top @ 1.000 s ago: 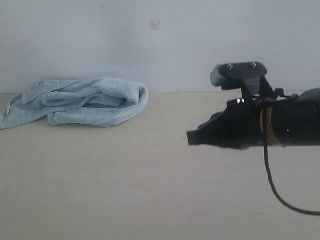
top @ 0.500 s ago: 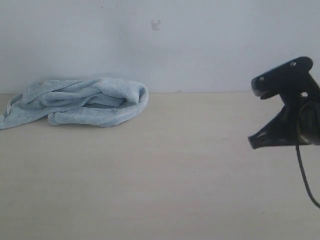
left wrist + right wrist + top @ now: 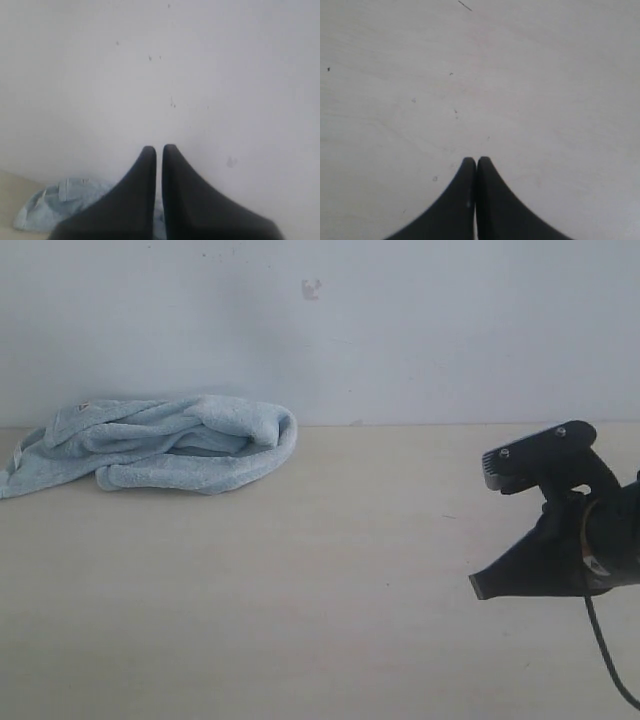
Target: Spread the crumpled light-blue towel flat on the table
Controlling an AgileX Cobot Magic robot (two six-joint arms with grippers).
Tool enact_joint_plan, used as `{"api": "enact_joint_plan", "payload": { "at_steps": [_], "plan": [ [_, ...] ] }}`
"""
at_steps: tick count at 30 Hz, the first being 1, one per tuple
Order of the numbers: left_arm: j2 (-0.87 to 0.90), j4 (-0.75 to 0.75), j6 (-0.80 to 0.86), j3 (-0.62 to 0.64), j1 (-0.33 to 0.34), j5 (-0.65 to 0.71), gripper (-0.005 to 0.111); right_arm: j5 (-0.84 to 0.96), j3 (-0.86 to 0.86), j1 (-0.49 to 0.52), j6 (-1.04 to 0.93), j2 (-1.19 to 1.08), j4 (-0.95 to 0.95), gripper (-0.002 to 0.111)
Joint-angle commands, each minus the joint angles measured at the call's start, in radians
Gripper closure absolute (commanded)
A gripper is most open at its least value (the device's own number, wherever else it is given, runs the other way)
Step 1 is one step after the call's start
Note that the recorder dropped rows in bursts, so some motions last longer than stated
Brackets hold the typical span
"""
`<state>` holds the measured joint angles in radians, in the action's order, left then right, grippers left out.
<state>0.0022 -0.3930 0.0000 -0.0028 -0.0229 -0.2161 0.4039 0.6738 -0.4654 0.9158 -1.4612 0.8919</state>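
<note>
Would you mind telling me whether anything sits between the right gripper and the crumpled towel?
Nothing visible does: only bare table lies between the right gripper and the towel.

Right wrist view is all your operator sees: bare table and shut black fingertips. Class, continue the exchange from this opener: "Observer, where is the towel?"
Observer: The towel lies crumpled at the far left of the table, close to the wall, in the exterior view.
Operator: Is my right gripper near it?
Observer: No. The right gripper hangs over bare table at the right side, well apart from the towel.
Operator: And the left gripper?
Observer: The left gripper is shut and empty. Its wrist view shows the towel beyond its fingertips.
</note>
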Motion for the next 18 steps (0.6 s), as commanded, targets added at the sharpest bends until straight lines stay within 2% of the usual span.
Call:
{"api": "enact_joint_plan", "payload": {
  "at_steps": [1,3,4,6,8,10,13,18],
  "plan": [
    [-0.002,-0.012,0.042,0.003,0.003,-0.228,0.103,-0.019,-0.006,0.005,-0.007,0.002,-0.099,0.108],
    [-0.002,-0.056,0.052,0.003,0.003,-0.391,0.103,-0.029,-0.006,0.005,-0.011,0.002,-0.115,0.108],
    [0.004,-0.129,0.0,0.003,0.003,-0.466,0.103,-0.044,-0.006,0.005,-0.011,0.002,-0.115,0.108],
    [0.048,-0.318,-0.186,-0.029,0.003,-0.527,0.103,-0.086,-0.006,0.005,-0.011,0.002,-0.118,0.108],
    [0.122,-0.399,-0.203,-0.096,0.003,-0.523,0.103,-0.151,-0.006,0.005,-0.011,0.002,-0.12,0.108],
    [0.265,-0.304,-0.041,-0.171,0.003,-0.511,0.103,-0.218,-0.006,0.005,-0.021,0.002,-0.12,0.108],
    [0.6,-0.031,0.148,-0.285,0.003,-0.524,0.103,-0.279,-0.006,0.005,-0.064,0.002,-0.12,0.108],
    [1.187,0.234,0.172,-0.562,0.003,-0.597,0.103,-0.274,-0.006,0.005,-0.066,0.002,-0.12,0.108]
  ]
}}
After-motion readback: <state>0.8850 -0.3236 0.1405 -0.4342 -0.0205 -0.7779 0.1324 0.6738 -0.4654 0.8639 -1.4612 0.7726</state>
